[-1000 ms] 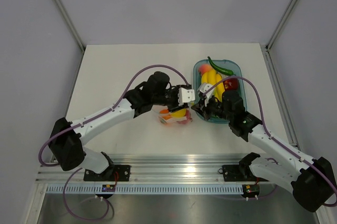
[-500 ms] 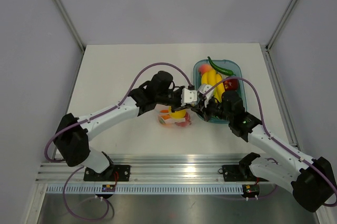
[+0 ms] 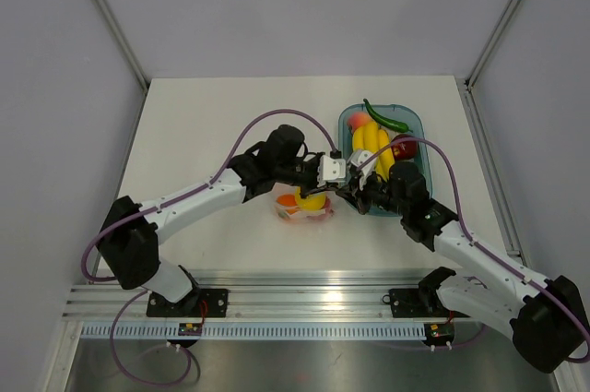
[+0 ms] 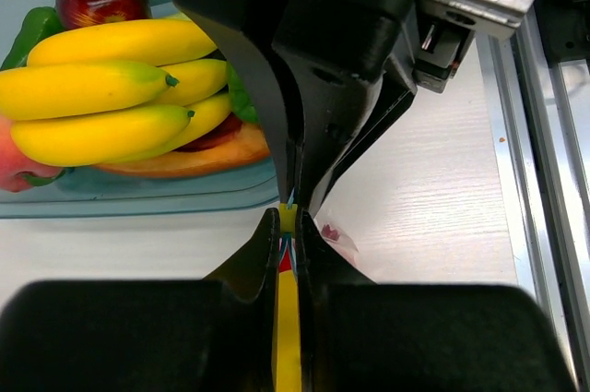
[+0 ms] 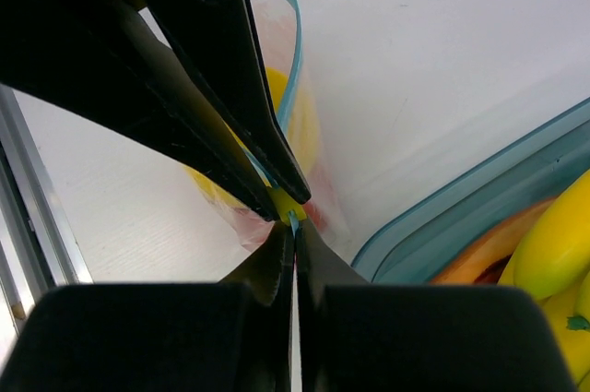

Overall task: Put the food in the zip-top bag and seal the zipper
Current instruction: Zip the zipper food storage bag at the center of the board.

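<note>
The clear zip-top bag [image 3: 305,207] hangs between my two grippers over the table, with the orange [image 3: 289,199], yellow [image 3: 313,200] and red toy fruits inside. My left gripper [image 3: 337,177] is shut on the bag's light blue zipper [image 4: 288,219]. My right gripper [image 3: 347,182] faces it tip to tip and is shut on the same zipper [image 5: 293,219]. In the right wrist view the blue strip [image 5: 293,60] curves away behind the left fingers, and the yellow fruit [image 5: 304,124] shows through the plastic.
A blue-tinted oval tray [image 3: 417,126] stands right of the grippers with yellow bananas [image 3: 369,141], a green chili [image 3: 383,115] and a red fruit [image 3: 402,146]. The tray's rim [image 5: 461,198] lies close to the right fingers. The metal rail runs along the near table edge.
The left gripper moved right along the bag mouth until its tips met the right gripper's tips. The bag shifted slightly with it.
</note>
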Robot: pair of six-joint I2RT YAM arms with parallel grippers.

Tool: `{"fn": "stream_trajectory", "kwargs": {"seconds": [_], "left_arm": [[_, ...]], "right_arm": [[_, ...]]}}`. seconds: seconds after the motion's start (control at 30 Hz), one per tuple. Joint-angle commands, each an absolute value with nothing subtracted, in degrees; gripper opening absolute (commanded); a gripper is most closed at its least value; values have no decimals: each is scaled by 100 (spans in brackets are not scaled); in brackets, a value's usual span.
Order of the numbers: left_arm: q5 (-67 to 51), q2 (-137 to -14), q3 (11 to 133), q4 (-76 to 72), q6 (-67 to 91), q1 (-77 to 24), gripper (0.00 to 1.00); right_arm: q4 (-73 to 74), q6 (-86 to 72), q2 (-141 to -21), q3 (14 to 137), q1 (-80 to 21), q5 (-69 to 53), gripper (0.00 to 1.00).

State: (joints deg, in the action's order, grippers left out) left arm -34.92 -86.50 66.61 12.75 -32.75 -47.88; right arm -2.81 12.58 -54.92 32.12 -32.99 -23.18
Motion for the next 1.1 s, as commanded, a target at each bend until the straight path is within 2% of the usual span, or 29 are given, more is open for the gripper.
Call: {"fn": "stream_trajectory", "kwargs": {"seconds": [0.0, 0.8, 1.07], "left_arm": [[-3797, -8631, 6575, 1020, -3208, -4711, 0], [-3832, -7849, 5661, 1143, -2980, -3736, 0], [-3586, -6953, 5186, 1195, -2804, -3253, 0]], "right_arm": [[-931, 1143, -5370, 3164, -3278, -2312, 0], [-879, 501, -5484, 3234, -2760, -1828, 0], [-940, 369, -5493, 3182, -2540, -1819, 0]]}}
